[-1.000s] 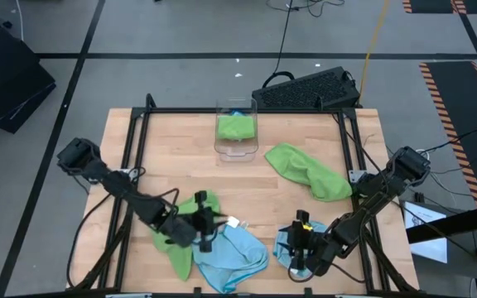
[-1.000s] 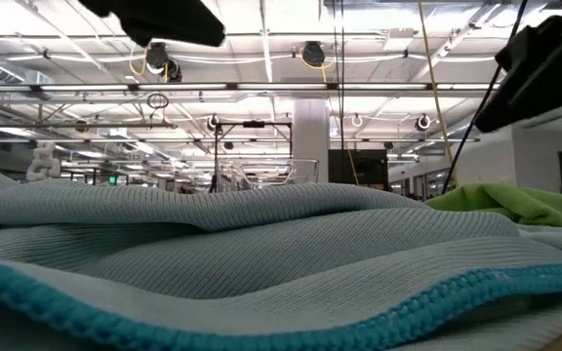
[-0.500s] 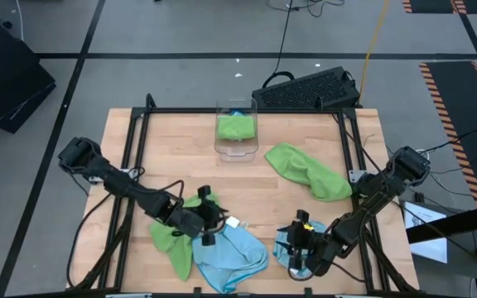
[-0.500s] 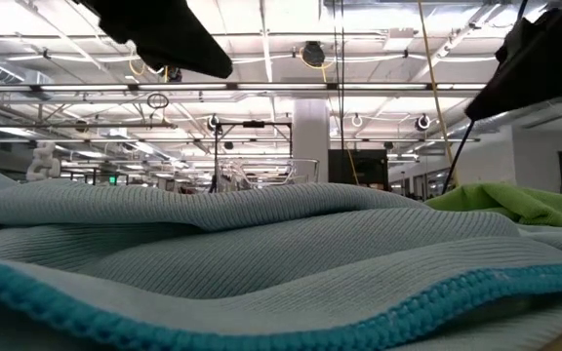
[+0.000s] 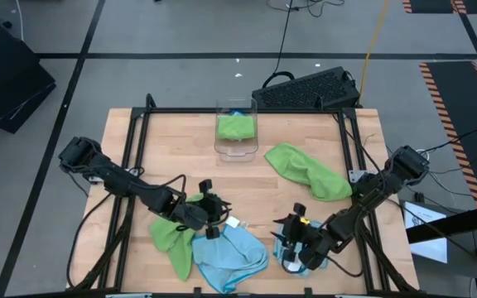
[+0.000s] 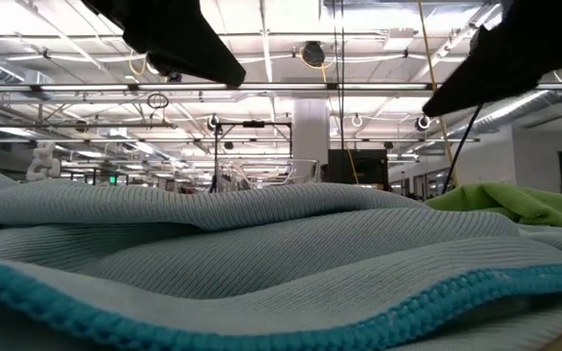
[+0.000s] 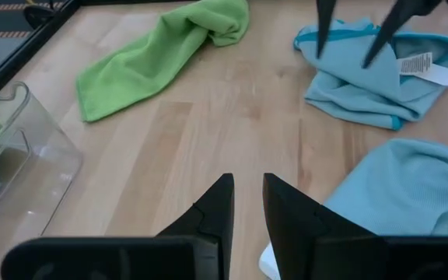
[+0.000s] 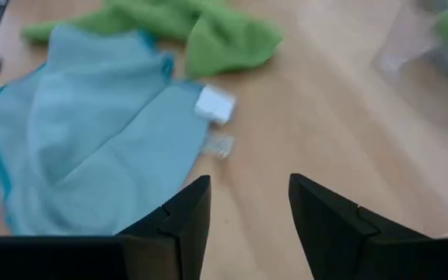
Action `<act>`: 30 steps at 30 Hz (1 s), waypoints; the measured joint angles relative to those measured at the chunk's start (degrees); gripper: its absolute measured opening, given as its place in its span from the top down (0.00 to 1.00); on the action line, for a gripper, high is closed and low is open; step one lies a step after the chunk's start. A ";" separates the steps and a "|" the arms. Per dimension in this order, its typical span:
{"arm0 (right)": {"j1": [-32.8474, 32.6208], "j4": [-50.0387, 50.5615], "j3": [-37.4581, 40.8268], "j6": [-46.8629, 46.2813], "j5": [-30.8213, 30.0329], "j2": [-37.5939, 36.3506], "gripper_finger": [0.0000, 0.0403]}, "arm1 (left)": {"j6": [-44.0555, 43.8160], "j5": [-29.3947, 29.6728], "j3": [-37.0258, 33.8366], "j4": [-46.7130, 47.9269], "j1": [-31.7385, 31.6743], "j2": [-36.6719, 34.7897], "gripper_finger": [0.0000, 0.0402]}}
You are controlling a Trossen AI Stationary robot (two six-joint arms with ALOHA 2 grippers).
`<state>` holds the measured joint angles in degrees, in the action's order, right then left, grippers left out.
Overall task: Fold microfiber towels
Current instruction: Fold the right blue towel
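On the wooden table [image 5: 180,157], microfiber towels lie in several loose heaps. Near the front edge, a light blue towel [image 5: 232,257] with a darker teal hem is spread flat, a small white tag [image 5: 233,222] at its upper corner; a crumpled lime green towel [image 5: 172,236] touches its left side. A second light blue towel [image 5: 292,252], bunched and showing a printed white label [image 7: 425,68], sits to the right of the first, beneath the right gripper. A third lime green towel [image 5: 309,171] lies elongated and rumpled toward the right rear, well apart from the others. At the rear centre, a clear plastic bin [image 5: 237,128] holds another folded green towel [image 5: 235,125].

The left arm reaches low across the front of the table, its left gripper [image 5: 212,217] poised at the junction of the green and spread blue towels; the fingers [image 7: 212,210] stand narrowly apart with nothing between them. The right arm extends inward from the right side, its right gripper [image 5: 292,240] hanging over the bunched blue towel, fingers [image 8: 185,214] moderately parted and empty.
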<state>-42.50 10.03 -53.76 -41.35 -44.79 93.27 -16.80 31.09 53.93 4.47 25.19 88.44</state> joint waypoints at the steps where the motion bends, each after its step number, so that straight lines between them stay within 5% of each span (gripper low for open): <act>1: 0.11 0.07 0.00 0.20 2.30 -0.09 0.59 | 0.00 -0.02 0.00 -0.07 0.00 0.00 0.82; 16: -3.81 0.93 0.00 -0.83 16.62 -0.23 0.59 | 0.11 -0.04 0.00 -1.88 -0.11 0.00 0.82; 30: -12.97 6.80 -0.02 -14.88 18.02 -0.26 0.59 | 0.09 -0.02 0.01 -2.32 -0.11 0.00 0.82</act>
<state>-55.47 16.83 -53.78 -56.22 -26.76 93.01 -16.71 31.07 53.94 2.14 25.08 88.44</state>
